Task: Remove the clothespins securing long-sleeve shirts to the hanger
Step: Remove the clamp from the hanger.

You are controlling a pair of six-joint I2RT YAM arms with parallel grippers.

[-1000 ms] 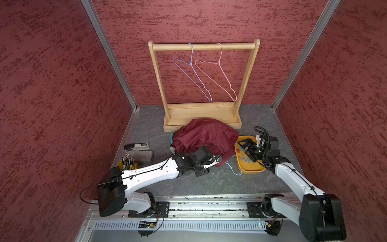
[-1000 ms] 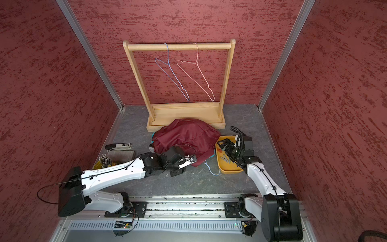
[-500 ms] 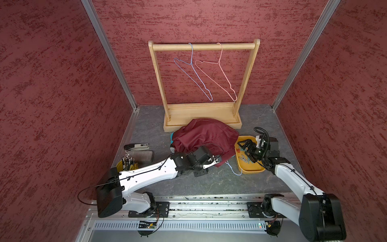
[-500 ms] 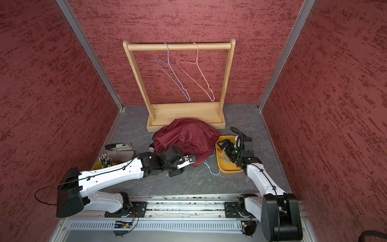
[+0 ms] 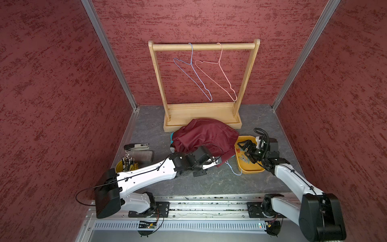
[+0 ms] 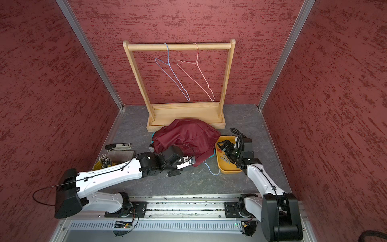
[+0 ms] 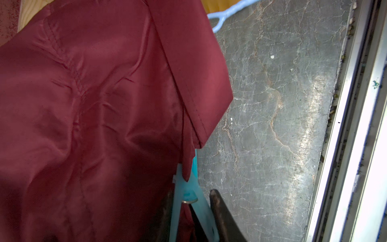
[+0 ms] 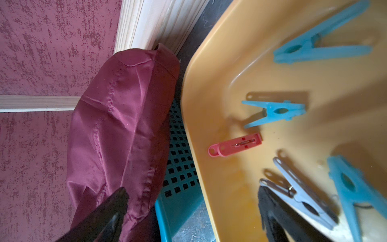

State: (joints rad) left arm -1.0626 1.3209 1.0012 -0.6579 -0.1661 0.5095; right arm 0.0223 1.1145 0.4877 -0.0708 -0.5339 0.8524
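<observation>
A shiny maroon long-sleeve shirt lies heaped on the floor before the rack. A teal clothespin is clipped on its near hem. My left gripper is shut on the clothespin's two legs, one dark finger on each side. A light blue wire hanger pokes out from under the shirt. My right gripper hangs open over the yellow tray's back left part, holding nothing. Several loose clothespins lie in the tray, among them a teal clothespin, a grey clothespin and a red clothespin.
The wooden rack stands at the back with a blue hanger and a pink hanger, both bare. A teal basket sits under the shirt. At the left are a stapler, a dark case and a pen cup.
My left gripper's jaws have narrowed onto the clothespin at the shirt's hem. The left arm has barely shifted. The right arm has not moved.
</observation>
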